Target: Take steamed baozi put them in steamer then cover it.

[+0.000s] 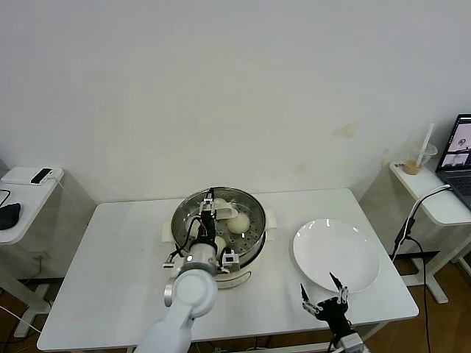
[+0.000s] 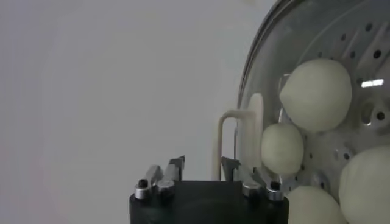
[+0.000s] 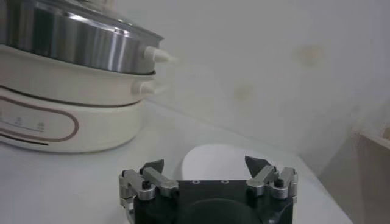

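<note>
The steel steamer (image 1: pixel 254 237) stands on its cream pot base (image 1: pixel 241 278) at the table's middle. The glass cover lies on it, with its cream handle (image 1: pixel 227 209) on top. Cream-white baozi (image 1: pixel 238 223) show through the glass. In the left wrist view, several baozi (image 2: pixel 315 94) lie on the perforated bottom under the cover's rim (image 2: pixel 255 64). My left gripper (image 1: pixel 212 203) is over the cover. Its fingers are open (image 2: pixel 202 165), and one post of the handle (image 2: pixel 217 146) stands between them, untouched. My right gripper (image 1: pixel 324 298) is open and empty near the table's front edge.
An empty white plate (image 1: pixel 336 255) lies to the right of the steamer, just beyond the right gripper; it also shows in the right wrist view (image 3: pixel 213 159). The steamer (image 3: pixel 79 39) and pot base (image 3: pixel 67 115) show there too. Side tables stand at both sides.
</note>
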